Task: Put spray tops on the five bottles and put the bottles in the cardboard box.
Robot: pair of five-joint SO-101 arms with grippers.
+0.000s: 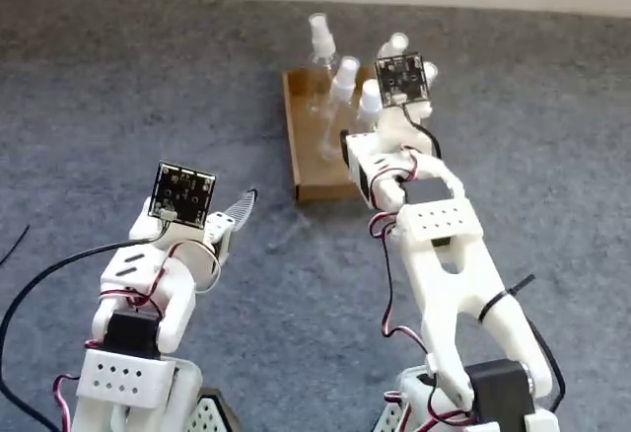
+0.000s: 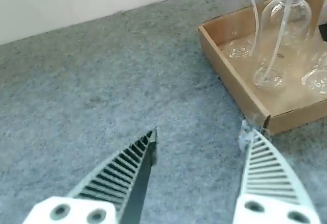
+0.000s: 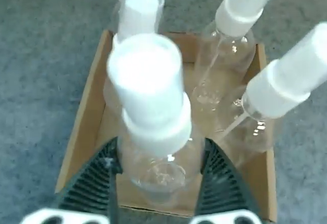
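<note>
Bottle [image 3: 153,124], spray top on, is standing upright in the cardboard box [image 3: 84,132] right between my right gripper [image 3: 159,150] jaws, which are squeezing its sides. My left gripper [image 2: 199,132] is hanging wide open over the carpet [image 2: 76,81], just beside the box.

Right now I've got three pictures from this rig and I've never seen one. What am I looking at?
Two small white robot arms sit side by side on a grey carpet. One picture looks down from above. The other two come from a camera on each arm's wrist, looking out along its pincer. The left gripper is open over bare carpet and holds nothing. The right gripper is closed on a clear bottle with a white spray top, inside the cardboard box. More capped bottles stand in the box around it.
</note>
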